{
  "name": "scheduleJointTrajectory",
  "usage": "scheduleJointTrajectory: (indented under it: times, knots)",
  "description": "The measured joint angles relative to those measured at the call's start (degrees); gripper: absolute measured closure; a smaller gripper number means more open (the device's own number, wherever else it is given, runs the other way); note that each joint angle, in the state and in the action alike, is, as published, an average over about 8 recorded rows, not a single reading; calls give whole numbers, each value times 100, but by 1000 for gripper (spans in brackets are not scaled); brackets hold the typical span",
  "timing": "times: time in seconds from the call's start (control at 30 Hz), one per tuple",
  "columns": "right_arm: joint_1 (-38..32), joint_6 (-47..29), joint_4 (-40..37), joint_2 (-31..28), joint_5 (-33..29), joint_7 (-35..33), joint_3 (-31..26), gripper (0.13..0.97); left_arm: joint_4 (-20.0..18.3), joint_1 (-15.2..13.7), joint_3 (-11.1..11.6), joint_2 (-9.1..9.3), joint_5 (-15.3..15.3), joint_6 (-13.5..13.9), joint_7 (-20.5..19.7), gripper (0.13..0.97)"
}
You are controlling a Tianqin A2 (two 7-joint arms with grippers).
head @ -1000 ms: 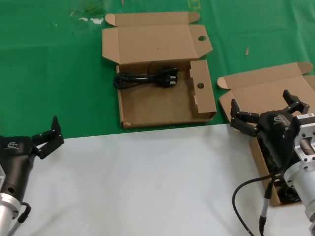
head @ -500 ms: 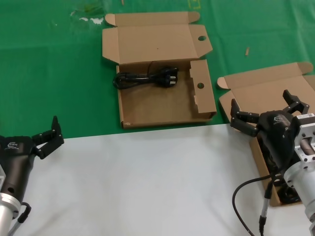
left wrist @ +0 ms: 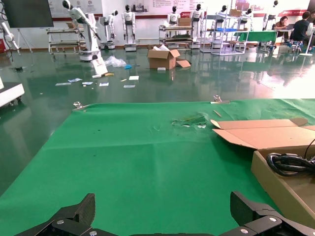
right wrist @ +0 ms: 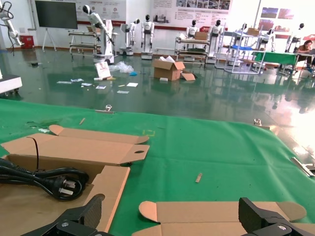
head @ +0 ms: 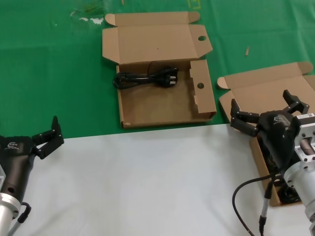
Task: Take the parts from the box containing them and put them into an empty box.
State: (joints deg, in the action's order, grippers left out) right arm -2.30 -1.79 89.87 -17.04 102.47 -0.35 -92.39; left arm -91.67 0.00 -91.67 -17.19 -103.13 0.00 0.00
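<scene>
The box with the stepped, holed partition (head: 162,110) lies open at the centre of the green cloth. One black coiled power cord (head: 147,78) lies along its far side; it also shows in the right wrist view (right wrist: 54,182) and the left wrist view (left wrist: 290,162). The plain-lidded box (head: 266,88) lies open at the right. My right gripper (head: 266,110) is open and empty, hovering over it and hiding most of its inside. A dark cord (head: 290,195) peeks out at its near end. My left gripper (head: 47,135) is open and empty at the lower left.
A white sheet (head: 147,182) covers the near half of the table, with green cloth (head: 54,73) beyond it. My own black cable (head: 246,196) loops beside the right arm. Small scraps (head: 88,19) lie on the far cloth.
</scene>
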Motion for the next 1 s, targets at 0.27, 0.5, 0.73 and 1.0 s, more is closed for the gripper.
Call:
scheduleJointTrajectory:
  times: [0.27,0.5,0.73,1.0]
  knots:
    - [0,0,0,0,0,0,0,129,0,0,0,0,0,0,0,132]
    - [0,0,0,0,0,0,0,129,0,0,0,0,0,0,0,132]
    - [0,0,0,0,0,0,0,129,0,0,0,0,0,0,0,132]
    - [0,0,0,0,0,0,0,129,0,0,0,0,0,0,0,132]
